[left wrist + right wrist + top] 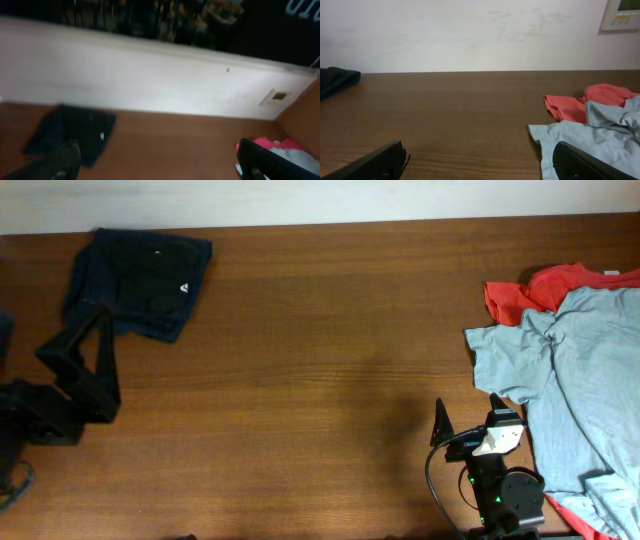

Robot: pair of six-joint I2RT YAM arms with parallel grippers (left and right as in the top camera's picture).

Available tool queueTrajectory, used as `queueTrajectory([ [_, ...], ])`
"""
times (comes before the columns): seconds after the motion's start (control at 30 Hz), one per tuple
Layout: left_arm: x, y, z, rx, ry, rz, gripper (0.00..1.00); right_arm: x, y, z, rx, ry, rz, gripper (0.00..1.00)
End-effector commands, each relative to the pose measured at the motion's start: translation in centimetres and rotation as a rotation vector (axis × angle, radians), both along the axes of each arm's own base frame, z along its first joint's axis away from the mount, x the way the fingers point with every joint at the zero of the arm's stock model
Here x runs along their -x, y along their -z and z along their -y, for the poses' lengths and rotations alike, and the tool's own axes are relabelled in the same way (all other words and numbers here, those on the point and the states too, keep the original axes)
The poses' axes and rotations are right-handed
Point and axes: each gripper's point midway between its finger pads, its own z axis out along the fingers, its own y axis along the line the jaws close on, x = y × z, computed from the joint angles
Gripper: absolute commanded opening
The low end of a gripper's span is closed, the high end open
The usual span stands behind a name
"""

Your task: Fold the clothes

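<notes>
A dark navy shirt (140, 280) with a small white label (183, 288) lies folded at the table's far left corner; it also shows as the dark shirt (75, 132) in the left wrist view. A light blue-grey shirt (580, 380) lies crumpled at the right over a red-orange one (540, 290). My left gripper (157, 150) stands open with nothing in it, just in front of the folded shirt. My right gripper (470, 418) is open and holds nothing, its right finger beside the blue-grey shirt's sleeve (555, 137).
The left arm (60, 395) is moving high above the left edge of the brown wooden table (320, 360). A white wall (470, 35) runs behind the table's far edge. Bare wood lies between the folded shirt and the pile.
</notes>
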Motion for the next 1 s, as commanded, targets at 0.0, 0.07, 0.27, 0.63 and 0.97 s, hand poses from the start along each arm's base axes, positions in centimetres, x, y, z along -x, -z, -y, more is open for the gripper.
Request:
queueTrajectory([
  [0.0,0.3,2.1,-0.2,0.016,-0.012,-0.075,0.99,0.0,0.2,0.5,0.001,0.027,-0.001,0.99],
  [0.07,0.1,3.5,-0.2,0.030,-0.012,-0.123,0.99,0.0,0.2,0.5,0.001,0.027,-0.001,0.98],
  [0.27,-2.3,7.1,-0.9,0.052,-0.016,-0.161,0.99,0.0,0.2,0.5,0.001,0.027,-0.001,0.99],
  [0.63,-7.3,16.9,-2.4,0.074,-0.024,-0.146,0.99,0.0,0.2,0.5,0.001,0.027,-0.001,0.99],
  [0.97,-9.7,26.7,-3.1,0.095,-0.027,-0.172,1.00,0.0,0.2,0.5,0.001,0.027,-0.001,0.99],
])
